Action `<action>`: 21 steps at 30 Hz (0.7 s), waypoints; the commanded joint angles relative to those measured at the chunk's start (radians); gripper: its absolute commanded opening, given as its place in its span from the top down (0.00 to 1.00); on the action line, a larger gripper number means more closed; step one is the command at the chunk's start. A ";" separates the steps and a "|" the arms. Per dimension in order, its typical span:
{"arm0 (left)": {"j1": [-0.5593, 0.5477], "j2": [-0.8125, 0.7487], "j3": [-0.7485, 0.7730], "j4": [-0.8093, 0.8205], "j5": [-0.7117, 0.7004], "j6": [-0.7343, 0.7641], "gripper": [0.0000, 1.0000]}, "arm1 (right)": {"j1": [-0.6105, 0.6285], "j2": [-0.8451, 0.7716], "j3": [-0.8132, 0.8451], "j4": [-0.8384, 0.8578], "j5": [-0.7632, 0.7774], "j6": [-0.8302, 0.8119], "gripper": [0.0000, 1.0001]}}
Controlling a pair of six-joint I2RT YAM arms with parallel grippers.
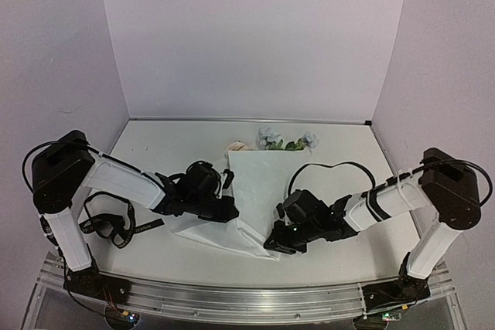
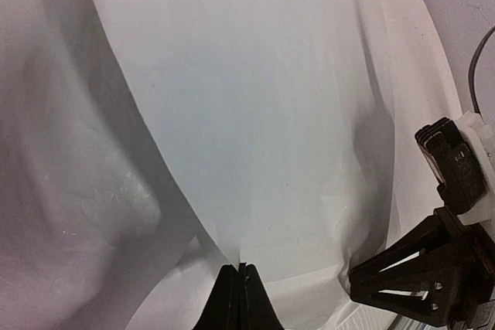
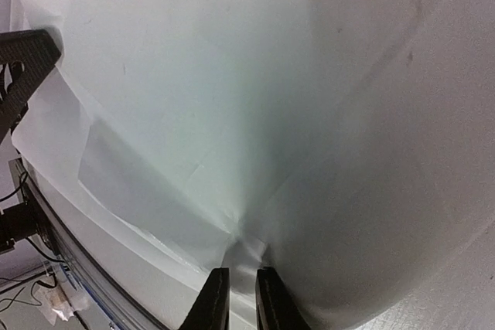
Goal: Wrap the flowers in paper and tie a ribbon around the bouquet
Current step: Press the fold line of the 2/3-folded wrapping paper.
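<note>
The paper (image 1: 259, 179) lies in the middle of the table (image 1: 166, 152). The flowers (image 1: 271, 138) are at its far edge, where only blooms and some leaves show past the sheet. The left gripper (image 2: 241, 272) is clenched on the left side of the paper, its 2 fingers pressed together, and the sheet rises in a fold from between them. The right gripper (image 3: 241, 274) grasps the near right corner; its fingers stand a little apart, and the creases of the paper run into this narrow gap. The ribbon (image 1: 148, 226) lies flat on the table beside the left arm, with one end close to the paper's near left corner.
</note>
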 commanded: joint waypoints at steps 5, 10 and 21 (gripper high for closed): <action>-0.043 -0.099 -0.027 -0.027 -0.055 -0.001 1.00 | 0.076 -0.023 -0.059 -0.043 0.056 0.008 0.86; -0.096 -0.169 0.001 -0.124 -0.160 0.034 0.75 | 0.100 -0.047 -0.052 -0.082 0.054 -0.015 0.85; -0.205 -0.110 0.075 -0.135 -0.076 0.148 0.76 | 0.097 -0.095 -0.017 -0.106 0.048 -0.022 0.80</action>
